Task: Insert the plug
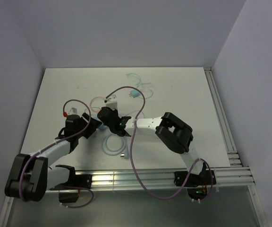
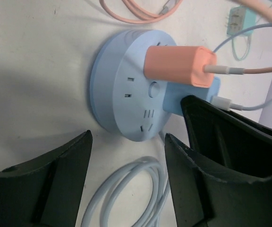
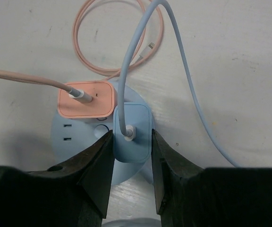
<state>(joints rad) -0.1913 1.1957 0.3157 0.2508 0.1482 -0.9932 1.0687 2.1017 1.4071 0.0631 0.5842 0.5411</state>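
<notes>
A round pale-blue power strip (image 3: 67,135) lies flat on the white table. An orange plug (image 3: 86,99) sits in its top face. Right beside it stands the blue plug (image 3: 135,130), its base against the strip's face, with a light-blue cable rising from it. My right gripper (image 3: 131,134) is opening around the blue plug, one finger on each side. In the left wrist view the strip (image 2: 122,90) lies just ahead of my left gripper (image 2: 127,142), which is open and holds nothing. From above, both grippers (image 1: 92,124) (image 1: 108,116) cover most of the strip.
A coil of light-blue cable (image 2: 126,189) lies under my left gripper's fingers. A pink cable loop (image 3: 112,38) rests beyond the strip. A teal plug (image 1: 134,94) sits farther back. Metal rails run along the near edge (image 1: 150,178) and the right edge (image 1: 221,118).
</notes>
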